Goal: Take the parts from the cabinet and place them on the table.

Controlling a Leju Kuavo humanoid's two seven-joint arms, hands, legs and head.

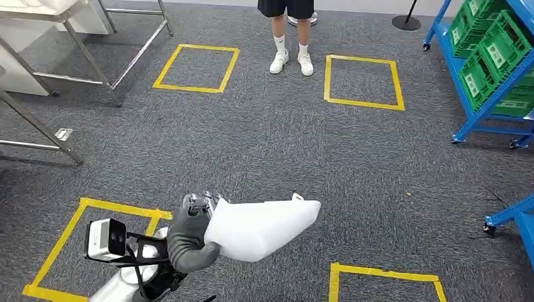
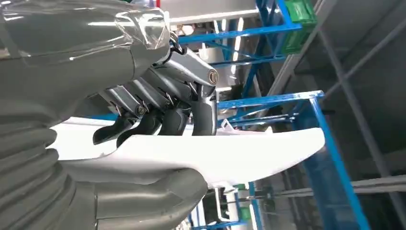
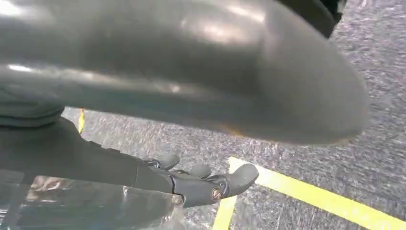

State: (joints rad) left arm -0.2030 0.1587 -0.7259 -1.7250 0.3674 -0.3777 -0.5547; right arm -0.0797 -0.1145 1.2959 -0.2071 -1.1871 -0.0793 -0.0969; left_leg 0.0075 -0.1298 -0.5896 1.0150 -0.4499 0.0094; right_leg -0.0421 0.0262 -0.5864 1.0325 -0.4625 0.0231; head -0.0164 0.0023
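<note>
The grey carpet spreads under everything I see, marked with yellow tape squares. I take it as my landmark. At its far right edge stands the blue cabinet, its shelves loaded with green crates. At the carpet's far left stands the desk, a pale top on slanting metal legs. A person in white shoes and socks stands at the carpet's far side, between two of the tape squares.

Above the near part of the carpet I carry the white part. It is a long, smooth, glossy white moulded piece, broad where I grip it and narrowing to a rounded tip that points away to my right. A small tab rises from its upper edge near that tip. Its surface is plain, with no print that I can make out.

My left hand holds the broad end of the part: my dark fingers press down on its upper face and my thick grey thumb lies under it.

My right hand hangs low over the carpet, beside a yellow tape line. It holds nothing, and its fingers are loosely apart.
</note>
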